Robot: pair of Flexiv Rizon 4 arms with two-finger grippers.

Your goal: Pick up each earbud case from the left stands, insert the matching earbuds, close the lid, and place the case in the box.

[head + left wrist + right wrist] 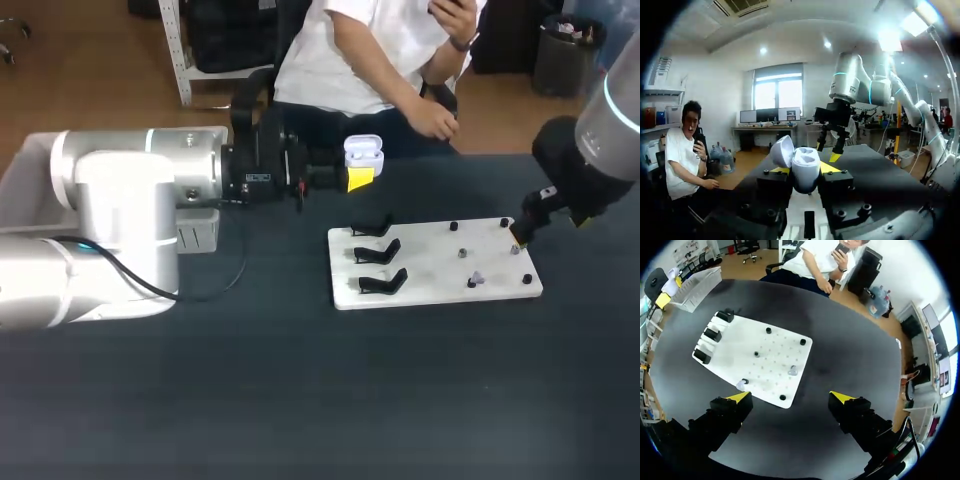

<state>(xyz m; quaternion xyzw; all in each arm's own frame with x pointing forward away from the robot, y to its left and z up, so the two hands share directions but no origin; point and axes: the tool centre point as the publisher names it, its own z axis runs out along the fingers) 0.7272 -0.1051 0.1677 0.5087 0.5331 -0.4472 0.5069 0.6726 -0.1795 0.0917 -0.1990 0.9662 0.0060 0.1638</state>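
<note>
At the far left, the white box (701, 282) sits at the table's edge, behind your left arm (130, 225), which comes in from that side and lies low across the table. Your left gripper (360, 172) pinches the white earbud case (364, 152) from both sides. In the left wrist view, the case (804, 167) sits between the two yellow tips with its lid swung open.

To the right of it, the white board (430, 270) lies flat on the dark table (300, 400), with three black stands (378, 253) in a row along its left edge. One small pale earbud (792, 371) lies among the black pegs on the right half of the board, and another small pale piece (741, 385) is near its corner.

Your right gripper (790, 399) hangs over that far right corner with its fingers spread wide, holding nothing.
</note>
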